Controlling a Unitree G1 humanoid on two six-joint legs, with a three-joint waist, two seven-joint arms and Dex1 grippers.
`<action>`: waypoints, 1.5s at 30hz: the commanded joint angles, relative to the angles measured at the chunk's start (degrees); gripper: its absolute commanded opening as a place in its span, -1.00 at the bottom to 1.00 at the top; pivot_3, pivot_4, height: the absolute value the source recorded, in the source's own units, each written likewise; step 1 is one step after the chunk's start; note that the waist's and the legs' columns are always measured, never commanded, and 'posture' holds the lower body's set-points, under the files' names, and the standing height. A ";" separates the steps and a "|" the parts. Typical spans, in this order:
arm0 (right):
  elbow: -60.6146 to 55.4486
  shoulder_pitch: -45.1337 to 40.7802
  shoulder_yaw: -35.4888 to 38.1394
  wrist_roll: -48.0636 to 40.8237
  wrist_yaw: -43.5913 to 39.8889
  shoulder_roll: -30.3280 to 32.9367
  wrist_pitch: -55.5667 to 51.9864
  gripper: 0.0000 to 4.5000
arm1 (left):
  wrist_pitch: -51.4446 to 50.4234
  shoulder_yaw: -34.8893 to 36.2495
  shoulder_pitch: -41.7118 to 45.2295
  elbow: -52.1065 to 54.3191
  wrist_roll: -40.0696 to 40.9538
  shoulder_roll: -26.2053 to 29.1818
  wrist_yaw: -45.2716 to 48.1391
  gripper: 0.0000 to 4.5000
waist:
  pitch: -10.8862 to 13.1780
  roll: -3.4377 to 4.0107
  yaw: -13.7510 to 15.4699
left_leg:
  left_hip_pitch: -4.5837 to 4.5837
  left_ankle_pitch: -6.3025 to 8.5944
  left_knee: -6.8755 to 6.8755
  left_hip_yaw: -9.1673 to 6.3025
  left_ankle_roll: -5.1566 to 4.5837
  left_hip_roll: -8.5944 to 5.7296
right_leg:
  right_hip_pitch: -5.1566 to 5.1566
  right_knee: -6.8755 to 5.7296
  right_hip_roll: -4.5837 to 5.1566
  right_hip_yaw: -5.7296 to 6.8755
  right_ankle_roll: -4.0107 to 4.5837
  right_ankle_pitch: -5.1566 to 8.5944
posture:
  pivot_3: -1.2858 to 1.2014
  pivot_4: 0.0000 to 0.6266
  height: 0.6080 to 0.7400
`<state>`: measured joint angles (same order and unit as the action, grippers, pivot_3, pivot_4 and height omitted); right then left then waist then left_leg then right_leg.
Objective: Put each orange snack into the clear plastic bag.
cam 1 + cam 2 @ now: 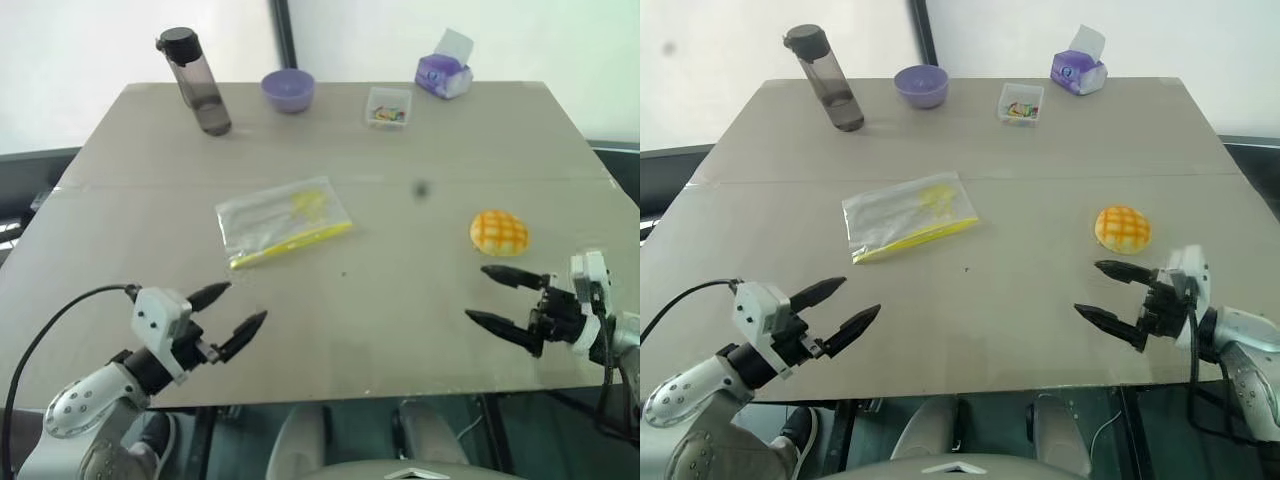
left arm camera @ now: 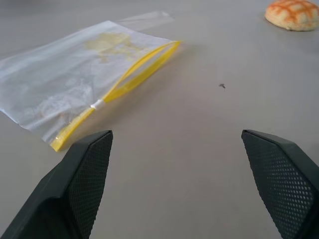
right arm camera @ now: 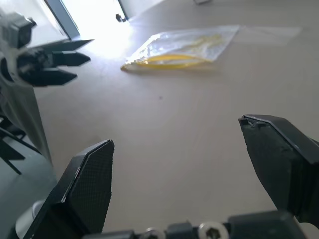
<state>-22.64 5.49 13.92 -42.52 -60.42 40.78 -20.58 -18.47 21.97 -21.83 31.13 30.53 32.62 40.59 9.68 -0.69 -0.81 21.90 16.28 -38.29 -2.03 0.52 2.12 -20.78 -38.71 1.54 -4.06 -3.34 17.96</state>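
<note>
1. Orange bun (image 1: 499, 232) lies bare on the desk (image 1: 400, 330), just beyond the right gripper (image 1: 487, 295), whose jaws are spread and empty.
2. Clear bag (image 1: 283, 221) lies flat ahead of the left gripper (image 1: 239, 308), jaws likewise wide and empty.
3. Nothing is bagged yet; the whole job remains.
4. No writing is readable.

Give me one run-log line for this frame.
snack: on table, untouched | bag: flat, empty | left gripper: open | right gripper: open, near snack
</note>
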 commanded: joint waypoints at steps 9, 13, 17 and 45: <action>-5.31 -3.09 -0.69 -2.04 4.88 -0.57 -3.65 0.98 | -25.61 13.40 15.30 -18.26 24.11 5.46 -12.04 0.96 | 0.02 -0.08 -0.04 | 0.00 0.00 -0.04 -0.17 0.00 -0.02 | -0.02 -0.13 -0.02 0.16 0.00 0.00 | 0.03 -0.52 1.00; -4.62 -3.60 -1.35 -1.38 5.14 -1.00 -3.34 0.98 | -33.44 14.17 21.77 -28.29 28.04 8.03 -12.65 0.96 | 0.03 -0.09 -0.13 | 0.00 0.00 -0.04 -0.14 0.00 -0.03 | -0.04 -0.12 -0.05 0.14 0.00 0.00 | 0.03 -0.52 1.00; -3.82 -4.51 -1.87 -0.68 5.64 -1.79 -3.12 0.98 | -37.60 9.69 30.27 -36.98 25.90 6.44 -14.88 0.96 | 0.06 -0.15 0.17 | 0.06 0.00 -0.04 -0.17 0.00 -0.04 | -0.08 -0.12 -0.02 0.16 0.00 0.00 | 0.03 -0.52 1.00; -4.17 -4.71 -1.11 1.35 11.28 -5.36 -1.83 0.98 | -58.20 10.64 49.42 -55.90 21.57 -10.77 -31.66 0.96 | -1.28 1.46 1.77 | -0.23 -0.09 -0.09 -0.68 -0.10 -0.89 | 0.49 -0.14 0.70 0.51 -0.30 0.14 | 0.03 -0.52 1.00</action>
<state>-25.10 1.07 11.95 -40.72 -49.65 35.64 -23.40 -75.10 35.49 29.68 -19.26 55.71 24.99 12.68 8.40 0.77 0.96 21.63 16.18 -38.39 -2.77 0.41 1.21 -20.15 -38.85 2.25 -3.49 -3.64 18.11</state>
